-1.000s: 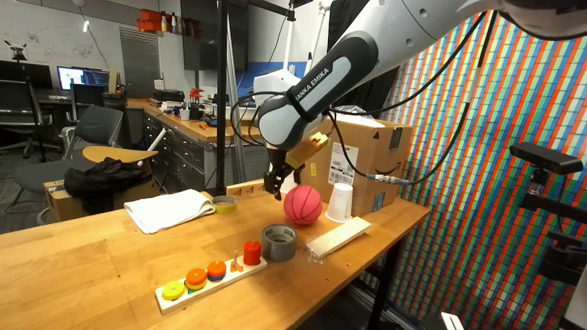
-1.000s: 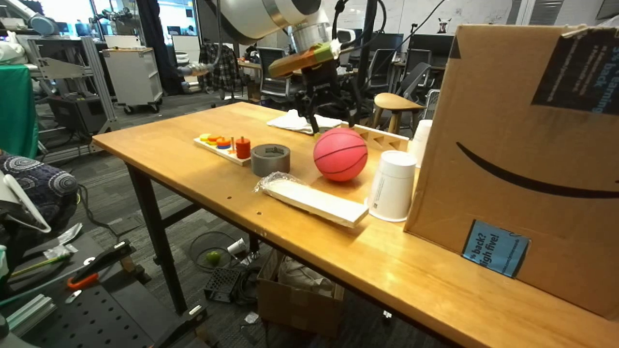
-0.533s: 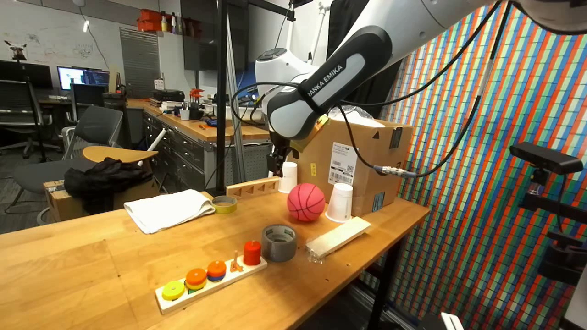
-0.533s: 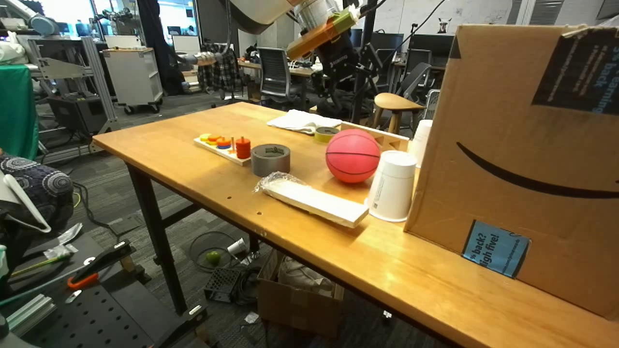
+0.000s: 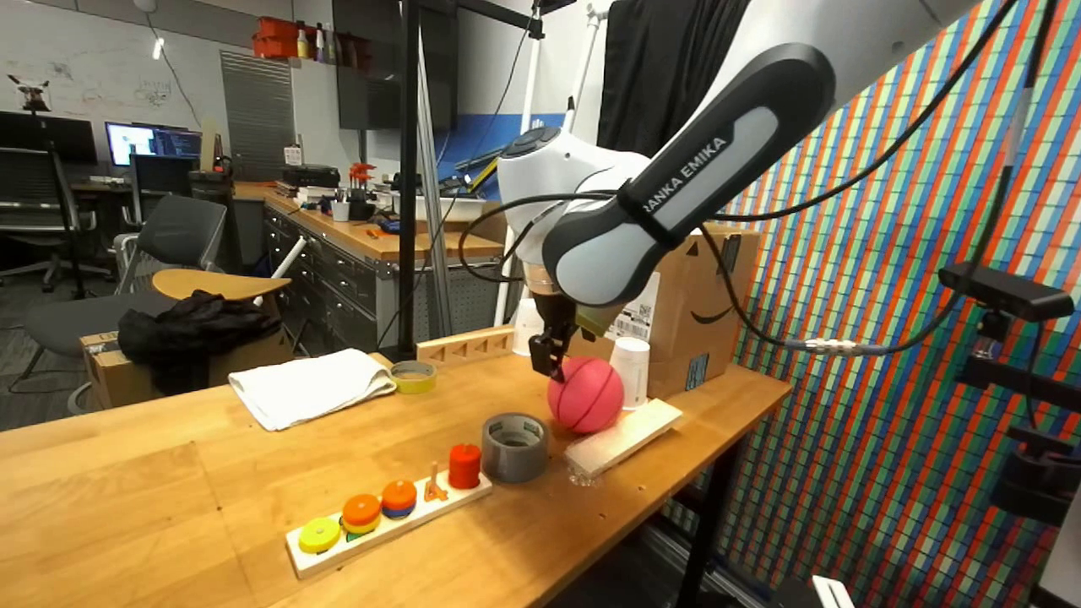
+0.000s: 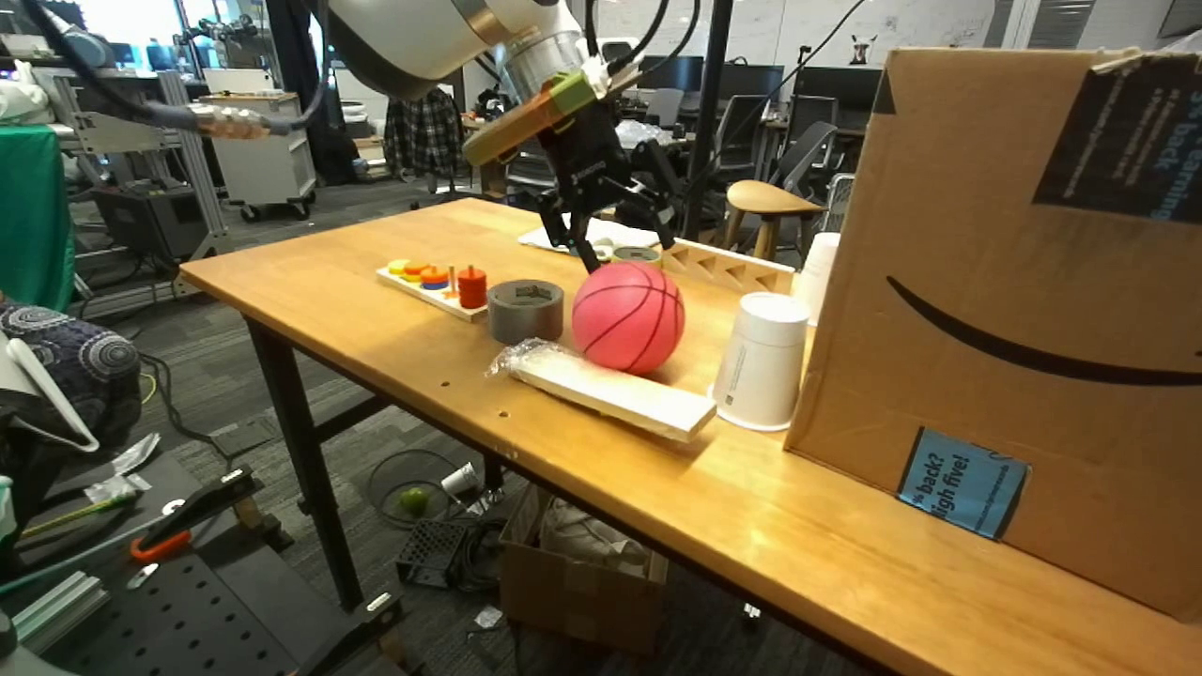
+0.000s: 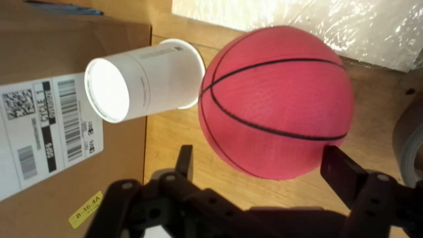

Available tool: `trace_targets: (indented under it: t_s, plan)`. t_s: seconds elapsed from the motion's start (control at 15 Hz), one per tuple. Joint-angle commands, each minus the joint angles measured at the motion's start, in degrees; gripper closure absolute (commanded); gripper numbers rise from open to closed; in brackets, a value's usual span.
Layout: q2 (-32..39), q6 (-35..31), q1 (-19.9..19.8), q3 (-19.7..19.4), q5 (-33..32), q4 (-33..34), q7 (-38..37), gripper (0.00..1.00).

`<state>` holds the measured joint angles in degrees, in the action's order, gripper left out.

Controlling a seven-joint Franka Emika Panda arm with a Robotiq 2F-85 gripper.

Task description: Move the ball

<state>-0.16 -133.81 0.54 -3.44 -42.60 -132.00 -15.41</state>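
The ball point(image 5: 585, 394), pinkish-red with black lines, rests on the table in both exterior views, right by the plastic-wrapped board; whether those two touch I cannot tell. My gripper point(image 6: 629, 253) hangs tilted just above and behind the ball point(image 6: 627, 317), its jaws wide apart. From the wrist, the ball point(image 7: 274, 102) fills the middle of the picture, ahead of my open gripper point(image 7: 258, 158). One finger point(image 7: 340, 175) overlaps the ball's lower edge, contact unclear, while the opposite finger point(image 7: 185, 162) stands apart from it over bare wood. Nothing is held.
A white cup point(image 6: 762, 361) and a large cardboard box point(image 6: 986, 282) stand beside the ball. The wrapped board point(image 6: 610, 390) lies at its front, with a grey tape roll point(image 6: 526, 312) close by. Farther off are a stacking toy point(image 5: 388, 523), yellow tape point(image 5: 414, 377) and a cloth point(image 5: 312, 388).
The ball first shifted slightly toward the cup, then rolled back toward the wrapped board and tape roll. My gripper rose off it, then came down again behind it, still open.
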Motion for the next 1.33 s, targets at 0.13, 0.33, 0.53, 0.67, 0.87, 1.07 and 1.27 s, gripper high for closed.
trace_targets:
  t_s: [0.13,0.33,0.53,0.67,0.87,1.07,1.27]
  plan:
    - [-18.77,6.41,-1.33,2.66,-6.98,-11.73,-6.55,0.00]
    - [-25.17,9.64,-1.46,3.21,-3.93,-14.94,-4.15,0.00]
    - [-27.35,9.49,-0.37,3.59,-0.18,-18.08,-2.60,0.00]
    - [-27.07,7.89,0.41,3.92,3.50,-20.01,-1.34,0.00]
    - [-24.31,4.54,1.22,4.56,8.94,-21.65,0.21,0.00]
    - [-21.11,1.59,1.09,5.41,13.47,-21.58,2.27,0.00]
    - [-17.39,-0.44,0.89,5.52,17.54,-20.14,5.47,0.00]
